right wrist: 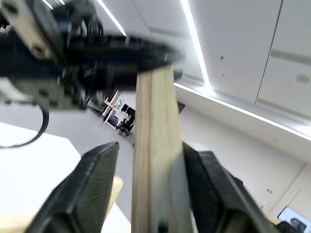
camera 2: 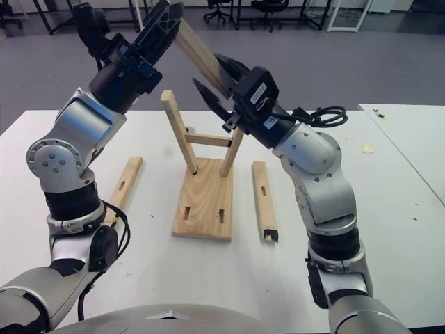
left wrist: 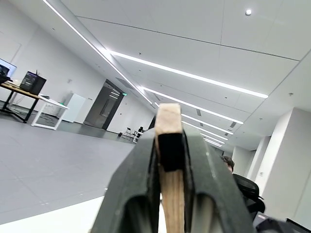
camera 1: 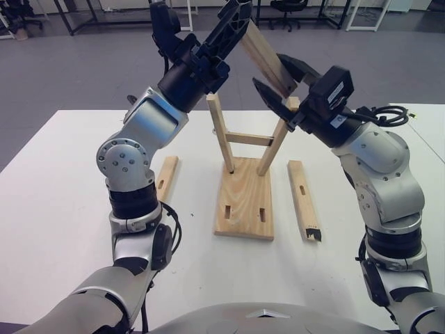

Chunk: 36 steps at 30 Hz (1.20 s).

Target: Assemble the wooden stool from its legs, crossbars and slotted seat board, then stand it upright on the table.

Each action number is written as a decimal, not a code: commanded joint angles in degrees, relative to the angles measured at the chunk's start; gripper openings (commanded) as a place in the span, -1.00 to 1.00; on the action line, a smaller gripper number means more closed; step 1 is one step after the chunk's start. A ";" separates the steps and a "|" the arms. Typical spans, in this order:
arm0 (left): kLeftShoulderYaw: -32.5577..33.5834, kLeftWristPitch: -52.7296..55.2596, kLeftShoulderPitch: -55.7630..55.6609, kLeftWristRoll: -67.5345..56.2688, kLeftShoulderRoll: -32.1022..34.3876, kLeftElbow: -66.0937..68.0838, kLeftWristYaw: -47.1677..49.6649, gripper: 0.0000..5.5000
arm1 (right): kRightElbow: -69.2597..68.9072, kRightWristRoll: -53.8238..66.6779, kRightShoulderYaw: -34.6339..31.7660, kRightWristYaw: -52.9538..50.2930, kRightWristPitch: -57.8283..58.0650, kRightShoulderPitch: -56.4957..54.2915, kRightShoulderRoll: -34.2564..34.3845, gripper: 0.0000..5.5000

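Upper centre of the frame: the left gripper (camera 1: 236, 24) clamps one end of a wooden bar (camera 1: 268, 59). The bar is held high and slanting, and its lower end is being released by the right gripper (camera 1: 272, 73), whose fingers stand spread on either side of it, apparently for a handover. Both arms are raised with elbows bent, forearms converging above the table (camera 1: 69, 174). At mid-frame the seat board (camera 1: 243, 202) lies flat, with two legs (camera 1: 222, 132) and a crossbar (camera 1: 247, 138) slotted in. Beside it lie a left piece (camera 1: 167, 177) and a right piece (camera 1: 302, 198).
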 commanded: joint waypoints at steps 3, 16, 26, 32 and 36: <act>16.25 0.80 6.62 -4.83 16.90 -3.54 1.23 -0.85 | -4.02 1.29 -6.38 -2.49 3.07 5.93 -1.29 0.24; 16.01 -26.55 44.94 27.35 2.72 12.12 -17.33 -0.85 | 4.86 1.98 -22.21 -15.69 -2.64 18.31 6.71 0.24; 13.41 -31.29 43.65 33.03 2.30 18.69 -20.03 -0.85 | 7.35 1.84 -19.53 -15.05 -4.71 20.19 6.88 0.24; 11.34 -31.38 46.27 37.69 3.58 16.70 -18.13 -0.85 | 6.39 1.02 -18.86 -15.64 -4.27 20.91 6.62 0.24; 5.57 -31.28 47.49 46.63 5.26 17.52 -15.91 -0.85 | 6.48 -0.70 -18.09 -15.80 -4.18 20.25 6.02 0.24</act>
